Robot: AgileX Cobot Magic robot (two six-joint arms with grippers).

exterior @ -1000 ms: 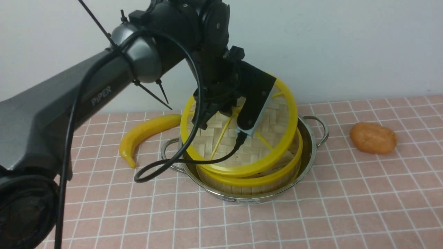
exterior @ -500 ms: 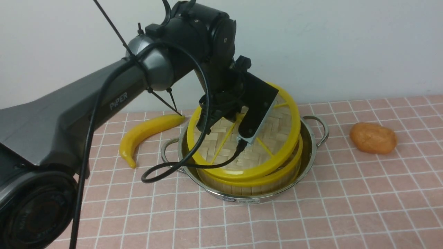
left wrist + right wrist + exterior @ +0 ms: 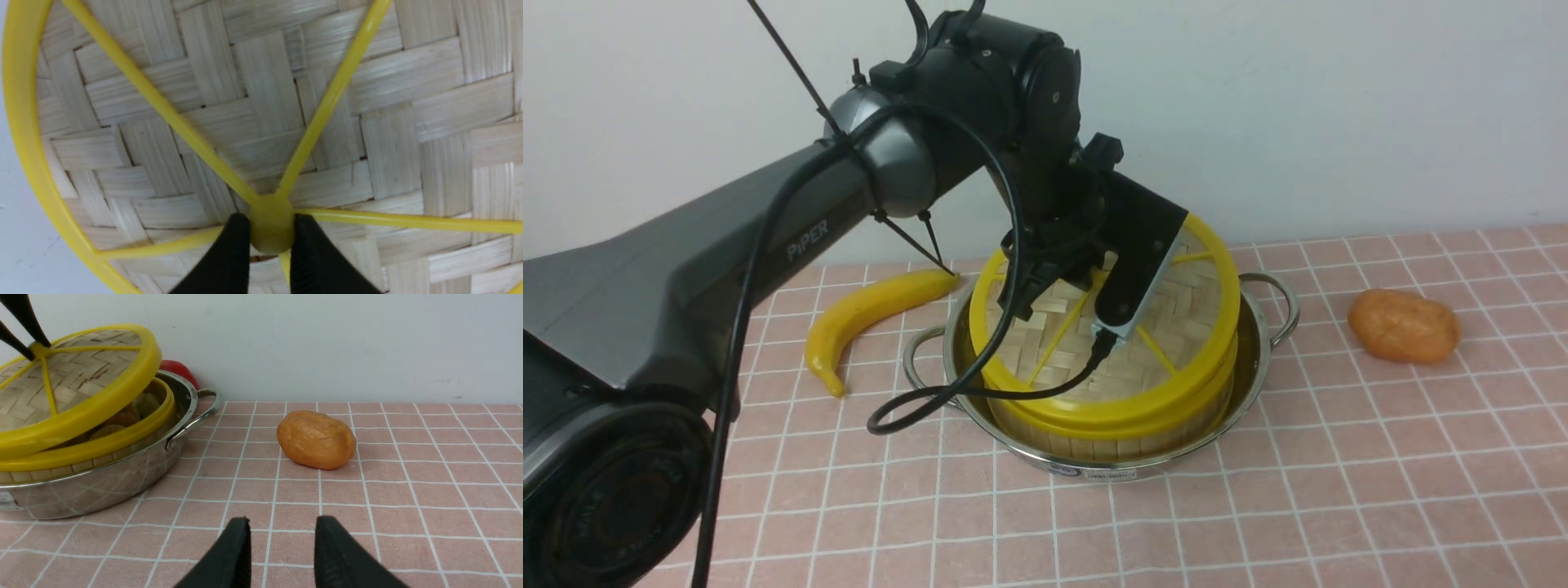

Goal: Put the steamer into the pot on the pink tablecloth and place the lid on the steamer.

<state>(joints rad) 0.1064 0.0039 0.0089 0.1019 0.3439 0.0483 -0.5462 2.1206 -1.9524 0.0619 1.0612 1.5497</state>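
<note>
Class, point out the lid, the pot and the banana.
lid (image 3: 1201, 298), front view, woven surface.
pot (image 3: 1251, 359), front view, inner wall on the right.
banana (image 3: 866, 310), front view, middle of the curve.

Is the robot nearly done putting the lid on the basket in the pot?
Nearly. Done: the steamer sits inside the pot on the pink tablecloth. In hand: the left gripper pinches the lid by its yellow hub; the lid is tilted over the steamer, one side lifted off the rim. Left: lower it flat and let go.
</note>
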